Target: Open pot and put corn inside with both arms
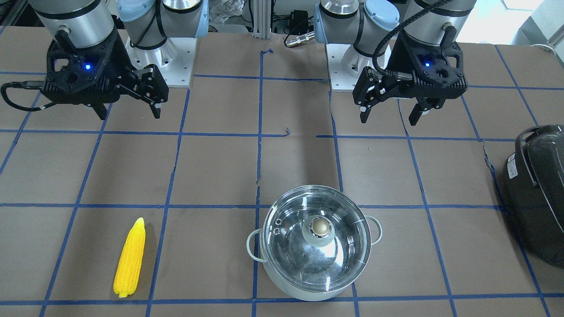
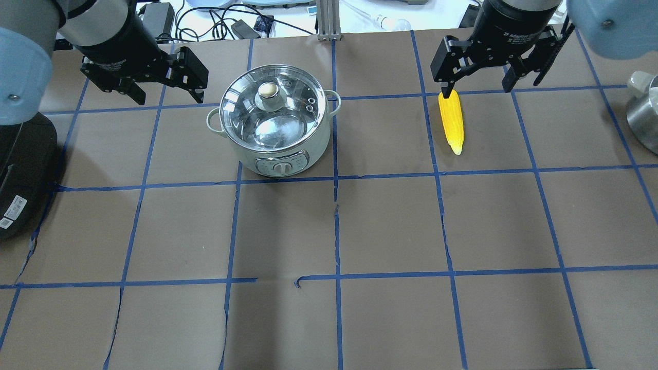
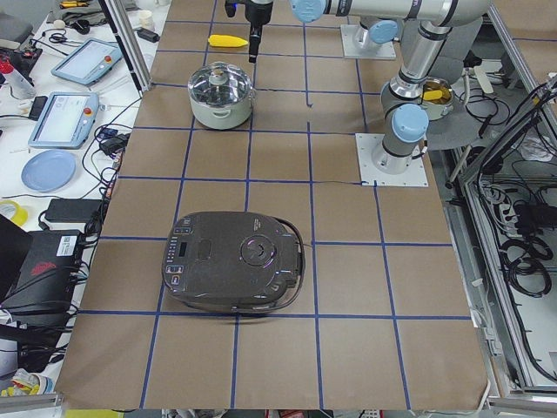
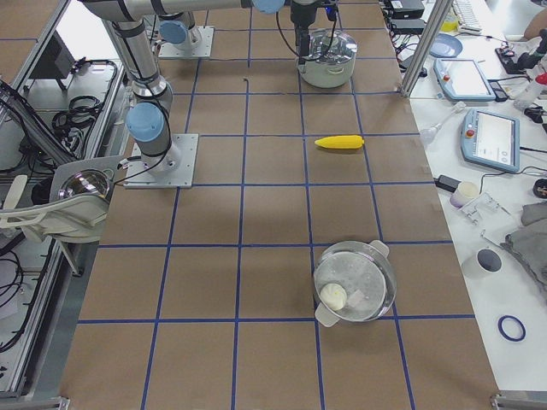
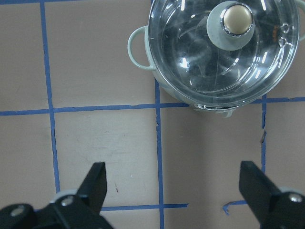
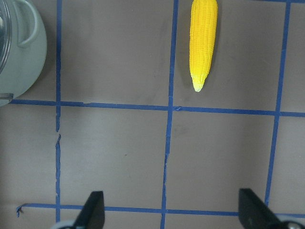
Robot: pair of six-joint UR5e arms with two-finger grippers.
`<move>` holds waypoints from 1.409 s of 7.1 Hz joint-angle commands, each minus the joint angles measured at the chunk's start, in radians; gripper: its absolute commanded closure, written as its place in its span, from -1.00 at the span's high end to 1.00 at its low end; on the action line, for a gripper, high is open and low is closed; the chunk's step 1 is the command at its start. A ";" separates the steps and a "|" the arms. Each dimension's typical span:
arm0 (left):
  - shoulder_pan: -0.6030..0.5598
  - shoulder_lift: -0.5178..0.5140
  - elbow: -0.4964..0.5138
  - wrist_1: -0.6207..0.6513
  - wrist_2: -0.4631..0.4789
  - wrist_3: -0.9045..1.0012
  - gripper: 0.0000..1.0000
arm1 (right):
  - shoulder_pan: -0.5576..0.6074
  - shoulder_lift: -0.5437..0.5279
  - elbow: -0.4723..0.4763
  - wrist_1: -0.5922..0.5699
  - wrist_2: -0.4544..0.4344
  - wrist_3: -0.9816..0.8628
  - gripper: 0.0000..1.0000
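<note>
Blue-taped brown paper is covering the table point(image 1: 211, 167). The shiny glass-lidded pot point(image 1: 315, 244) is sitting closed, ribbed yellow corn point(image 1: 130, 259) lying well apart. Above, the left gripper point(image 1: 390, 115) and right gripper point(image 1: 130, 112) are hovering, jaws wide.

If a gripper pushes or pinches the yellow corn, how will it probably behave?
The corn is round and tapered, so a sideways nudge would probably roll it in a curve. Its bumpy kernel surface looks rigid, likely giving fair grip.

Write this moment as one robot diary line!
pot: lid on | corn: on table | left gripper: open, empty | right gripper: open, empty
</note>
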 commanded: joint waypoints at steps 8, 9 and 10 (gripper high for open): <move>0.000 0.000 -0.007 0.002 0.000 0.000 1.00 | -0.025 0.017 0.014 -0.077 0.017 0.003 1.00; 0.000 0.000 -0.011 0.002 0.000 0.000 1.00 | -0.036 0.051 0.017 -0.123 0.065 0.002 1.00; 0.002 -0.001 -0.013 0.003 0.000 -0.001 1.00 | -0.040 0.071 0.016 -0.152 0.063 0.000 1.00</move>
